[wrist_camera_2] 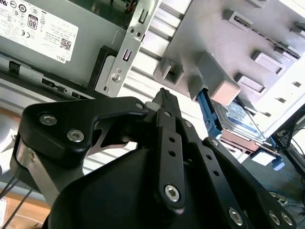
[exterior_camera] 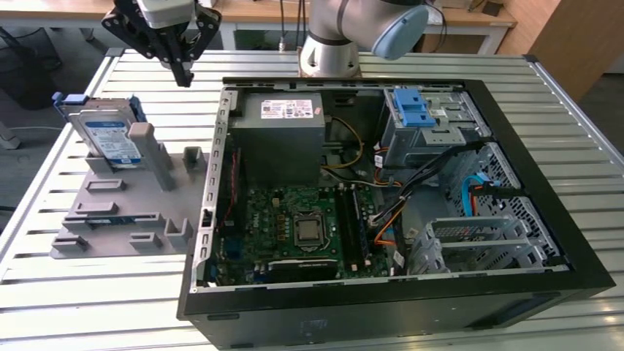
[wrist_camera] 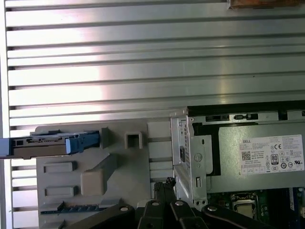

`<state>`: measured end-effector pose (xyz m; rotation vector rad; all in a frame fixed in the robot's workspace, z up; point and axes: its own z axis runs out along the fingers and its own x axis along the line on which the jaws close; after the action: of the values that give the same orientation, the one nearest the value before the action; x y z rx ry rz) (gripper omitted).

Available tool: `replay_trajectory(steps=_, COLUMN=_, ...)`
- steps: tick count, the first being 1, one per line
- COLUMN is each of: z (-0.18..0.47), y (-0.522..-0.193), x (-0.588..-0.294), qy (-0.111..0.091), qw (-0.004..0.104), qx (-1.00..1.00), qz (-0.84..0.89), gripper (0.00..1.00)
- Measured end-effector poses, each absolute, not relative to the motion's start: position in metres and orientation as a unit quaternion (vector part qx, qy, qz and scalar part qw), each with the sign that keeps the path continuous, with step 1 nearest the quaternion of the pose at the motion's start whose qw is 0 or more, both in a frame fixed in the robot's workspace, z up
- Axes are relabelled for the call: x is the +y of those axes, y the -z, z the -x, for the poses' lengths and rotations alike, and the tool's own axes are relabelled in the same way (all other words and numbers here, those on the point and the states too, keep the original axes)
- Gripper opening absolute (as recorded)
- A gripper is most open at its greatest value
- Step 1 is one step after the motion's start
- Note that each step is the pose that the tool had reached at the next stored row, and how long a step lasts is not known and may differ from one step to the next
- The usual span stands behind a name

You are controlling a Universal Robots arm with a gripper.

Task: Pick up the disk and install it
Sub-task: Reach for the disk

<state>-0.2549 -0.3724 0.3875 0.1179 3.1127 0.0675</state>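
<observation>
The disk (exterior_camera: 105, 137), a silver drive with a blue-and-white label in a blue bracket, stands on edge in a grey holder (exterior_camera: 122, 219) at the exterior view's left. It appears edge-on in the first wrist view (wrist_camera: 47, 144) and partly behind a grey post in the second wrist view (wrist_camera_2: 237, 118). My gripper (exterior_camera: 183, 75) hangs above the table behind the holder, between disk and computer case, touching neither. Its black fingers meet at the tip in both wrist views (wrist_camera_2: 164, 95) (wrist_camera: 167, 183), shut on nothing.
An open black computer case (exterior_camera: 546, 219) lies at the exterior view's right, holding a grey power-supply box (exterior_camera: 283, 139), a motherboard (exterior_camera: 297, 227) and a metal drive bay with a blue latch (exterior_camera: 419, 110). The arm's base (exterior_camera: 329, 51) stands behind the case on the slatted metal table (exterior_camera: 117, 307).
</observation>
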Motion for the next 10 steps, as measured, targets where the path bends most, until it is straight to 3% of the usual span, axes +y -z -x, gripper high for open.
replay_trajectory(steps=10, z=0.255, y=-0.3872, x=-0.3724, qy=-0.022, qw=0.012, qx=0.999, qz=-0.038, gripper=0.11)
